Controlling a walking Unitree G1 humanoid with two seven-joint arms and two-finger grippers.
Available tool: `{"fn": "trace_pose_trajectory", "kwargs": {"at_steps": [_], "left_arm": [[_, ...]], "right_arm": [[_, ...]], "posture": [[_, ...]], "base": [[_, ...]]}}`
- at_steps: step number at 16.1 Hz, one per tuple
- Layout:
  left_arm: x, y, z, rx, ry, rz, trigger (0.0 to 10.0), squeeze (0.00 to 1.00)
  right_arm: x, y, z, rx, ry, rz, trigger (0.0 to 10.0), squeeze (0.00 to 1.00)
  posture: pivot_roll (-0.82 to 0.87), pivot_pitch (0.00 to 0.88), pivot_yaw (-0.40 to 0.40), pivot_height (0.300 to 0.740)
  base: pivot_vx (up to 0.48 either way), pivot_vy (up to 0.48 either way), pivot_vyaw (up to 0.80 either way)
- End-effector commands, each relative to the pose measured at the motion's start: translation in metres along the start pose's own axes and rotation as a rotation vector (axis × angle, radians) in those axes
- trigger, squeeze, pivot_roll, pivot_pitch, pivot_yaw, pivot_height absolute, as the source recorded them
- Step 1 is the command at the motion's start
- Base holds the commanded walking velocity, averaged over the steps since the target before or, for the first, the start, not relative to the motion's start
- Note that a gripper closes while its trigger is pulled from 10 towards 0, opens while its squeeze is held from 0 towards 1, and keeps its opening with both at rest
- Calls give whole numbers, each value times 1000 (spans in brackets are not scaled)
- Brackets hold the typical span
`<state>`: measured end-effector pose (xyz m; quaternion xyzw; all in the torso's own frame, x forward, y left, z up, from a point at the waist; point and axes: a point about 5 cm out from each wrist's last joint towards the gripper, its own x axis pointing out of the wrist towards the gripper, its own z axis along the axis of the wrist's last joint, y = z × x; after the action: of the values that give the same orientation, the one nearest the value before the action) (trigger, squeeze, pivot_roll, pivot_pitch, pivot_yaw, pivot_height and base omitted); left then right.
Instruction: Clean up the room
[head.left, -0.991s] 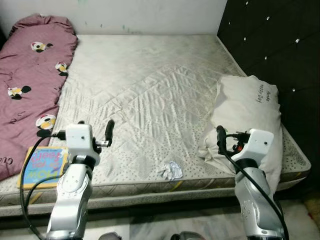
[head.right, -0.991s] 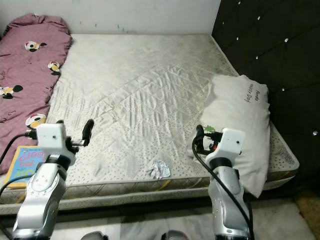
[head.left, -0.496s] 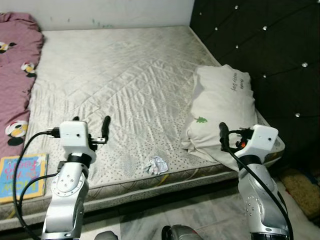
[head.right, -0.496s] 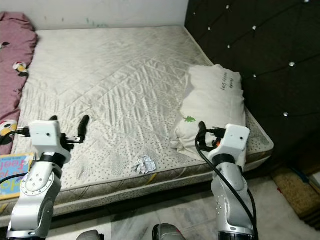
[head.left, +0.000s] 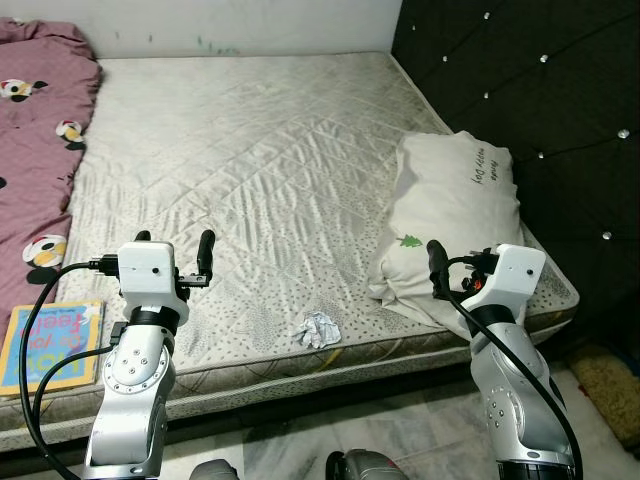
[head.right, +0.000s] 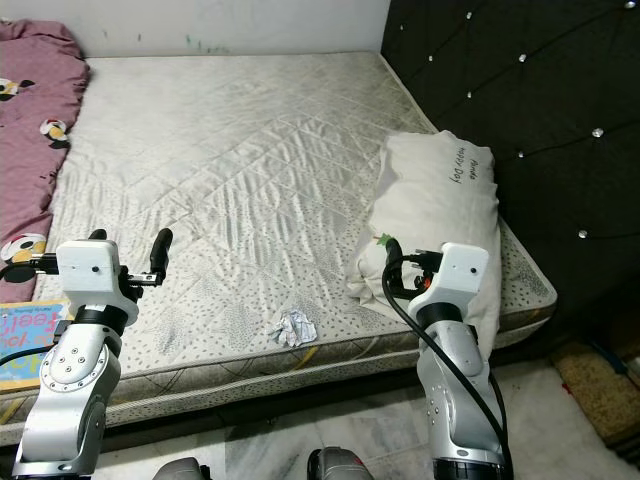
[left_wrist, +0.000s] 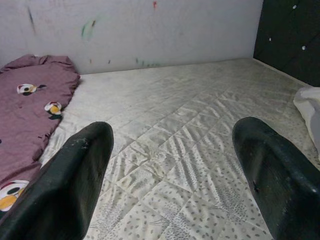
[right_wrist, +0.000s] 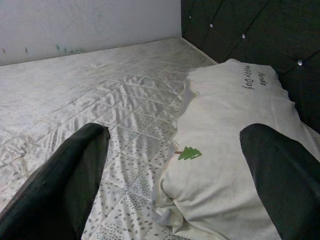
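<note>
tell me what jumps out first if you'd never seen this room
A bare quilted mattress with a crumpled paper scrap near its front edge. A white pillow lies by the black tufted headboard, a maroon cartoon blanket on the far left. Both hands, left hand and right hand, hover open.

The middle of the mattress (head.left: 270, 170) lies bare, open to reach from the near edge. A pillow (head.left: 455, 225) blocks its right side against the dark headboard (head.left: 520, 90); a pink blanket (head.left: 40, 130) covers the left, and a crumpled paper (head.left: 317, 328) sits near the front edge.
</note>
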<state>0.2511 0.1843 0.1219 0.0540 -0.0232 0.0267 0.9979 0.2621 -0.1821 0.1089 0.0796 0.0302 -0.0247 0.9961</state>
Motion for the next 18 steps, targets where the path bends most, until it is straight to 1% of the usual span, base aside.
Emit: {"fn": "trace_pose_trajectory", "kwargs": {"at_steps": [1,7,9,12,14,16,18], "left_arm": [[1,0,-1,9,1,1,10000,0],[0,-2,-4,7,7,3,10000,0],[2,-3,-4,4,4,5,10000,0],[2,-4,-3,-8,5,12,10000,0],[1,-5,-5,-35,25,-9,10000,0],[2,-1,-5,-25,17,39,10000,0],[2,0,-5,-37,23,32,10000,0]], "right_arm": [[0,0,4,-4,-11,4,10000,0],[0,1,3,-7,0,22,10000,0],[0,1,2,-8,2,26,10000,0],[0,1,3,-9,6,30,10000,0],[-1,1,3,-10,6,31,10000,0],[0,1,3,-17,10,39,10000,0],[0,2,3,-15,13,45,10000,0]], "posture": [[19,63,-68,740],[11,74,-75,683],[9,80,-76,658],[4,85,-80,623],[4,87,-81,604],[4,89,-83,604],[4,89,-83,604]], "base": [[0,0,0],[0,0,0],[0,0,0],[0,0,0],[0,0,0],[0,0,0],[0,0,0]]}}
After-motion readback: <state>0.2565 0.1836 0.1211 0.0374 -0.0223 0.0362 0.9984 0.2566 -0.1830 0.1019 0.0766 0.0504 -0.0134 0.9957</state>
